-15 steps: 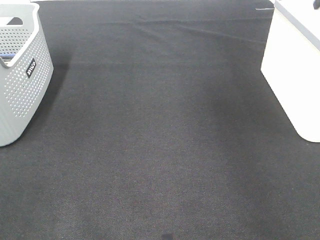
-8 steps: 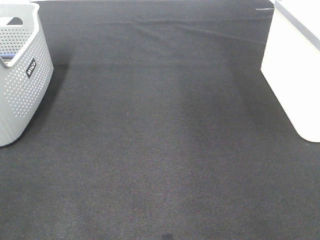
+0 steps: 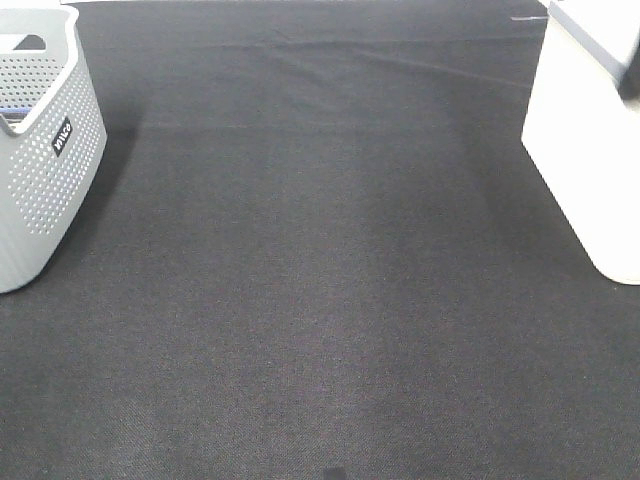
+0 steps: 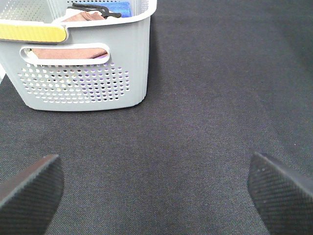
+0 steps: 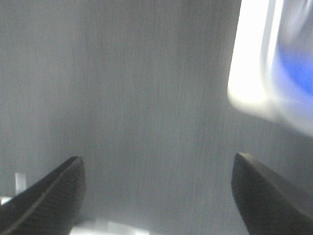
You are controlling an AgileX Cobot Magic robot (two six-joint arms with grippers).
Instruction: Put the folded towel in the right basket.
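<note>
No towel lies on the black table cloth (image 3: 320, 280). The grey perforated basket (image 3: 45, 150) stands at the far left and the white right basket (image 3: 585, 140) at the far right. In the left wrist view the grey basket (image 4: 83, 73) holds a folded reddish-brown towel (image 4: 68, 52) and a blue cloth (image 4: 116, 8). My left gripper (image 4: 156, 196) is open and empty, high over the cloth in front of it. My right gripper (image 5: 156, 191) is open and empty; its blurred view shows the white basket (image 5: 249, 58) with something blue (image 5: 296, 68) inside.
A black hanger-like object (image 4: 95, 10) lies on top of the cloths in the grey basket. A yellow strip (image 4: 32, 32) runs along that basket's rim. A dark shape (image 3: 631, 85) shows at the right edge over the white basket.
A dark shape has come into the exterior view at the right edge above the white basket. The baskets and the cloth have not moved.
</note>
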